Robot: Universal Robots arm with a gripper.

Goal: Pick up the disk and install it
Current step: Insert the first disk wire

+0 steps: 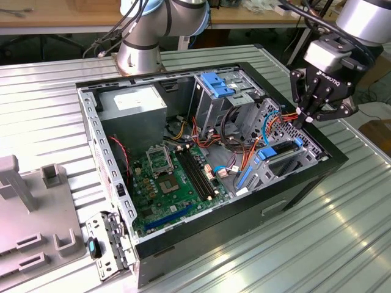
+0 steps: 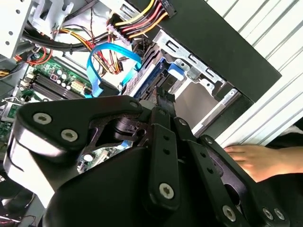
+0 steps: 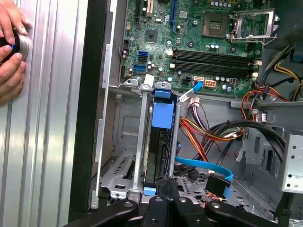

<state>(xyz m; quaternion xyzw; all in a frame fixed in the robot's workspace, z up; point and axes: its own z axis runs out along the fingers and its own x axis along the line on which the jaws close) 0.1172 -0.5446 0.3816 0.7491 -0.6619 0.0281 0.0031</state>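
Note:
The disk stands on edge in the metal bay at the open computer case's side, toward the exterior view's right. Its light-blue rail bracket shows along its upper edge, and the bracket also appears beyond the fingers in the second wrist view. My gripper hangs just above the case wall over that bay, a little clear of the disk. Its fingers are drawn together with nothing between them, the tips pointing down at the disk.
The case lies open on a ribbed metal table, with the motherboard, a grey power-supply box, a blue-latched drive cage and loose cables. A person's hand rests on the table beside the case.

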